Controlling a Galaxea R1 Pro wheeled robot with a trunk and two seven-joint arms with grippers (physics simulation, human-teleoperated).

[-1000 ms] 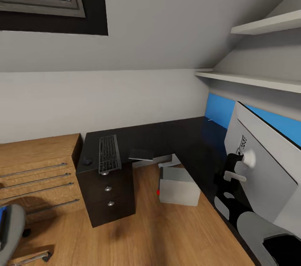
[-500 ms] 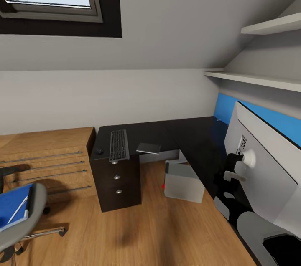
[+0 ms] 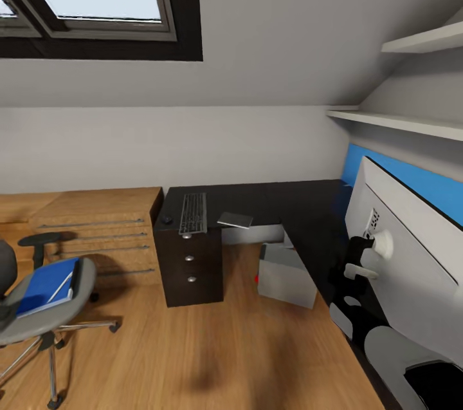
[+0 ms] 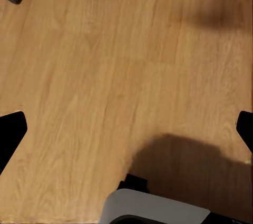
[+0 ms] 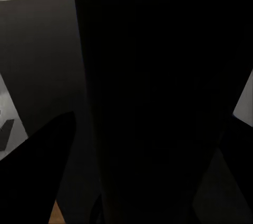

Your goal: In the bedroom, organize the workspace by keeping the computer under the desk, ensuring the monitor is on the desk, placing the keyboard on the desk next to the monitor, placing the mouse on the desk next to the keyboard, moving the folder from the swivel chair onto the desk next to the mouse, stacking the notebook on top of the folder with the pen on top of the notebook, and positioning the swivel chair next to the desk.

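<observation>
Several parts of the task looked finished, as far as I could judge. The keyboard [image 3: 193, 213] lay on the dark desk [image 3: 283, 201], with the mouse [image 3: 167, 219] just beside it and a flat grey thing, maybe the notebook [image 3: 235, 220], on its other side. The computer [image 3: 286, 276] stood on the floor [image 3: 212, 345], partly under the desk. The monitor [image 3: 405, 255] was very close to my head camera, its back turned to me, and I could not tell if it rested fully on the desk.

The blue folder [image 3: 46, 286] was on the swivel chair [image 3: 38, 313], with a thin white thing on it, perhaps the pen. So the stacking and the chair were left to do.

My left gripper [image 4: 126, 129] hung wide open over bare floor, holding nothing. My right wrist camera gave almost only darkness, so I cannot tell that gripper's state.

The floor between chair and desk was free. The low drawer chest [image 3: 96, 230], the desk corner and the sloped ceiling made the room tight.
</observation>
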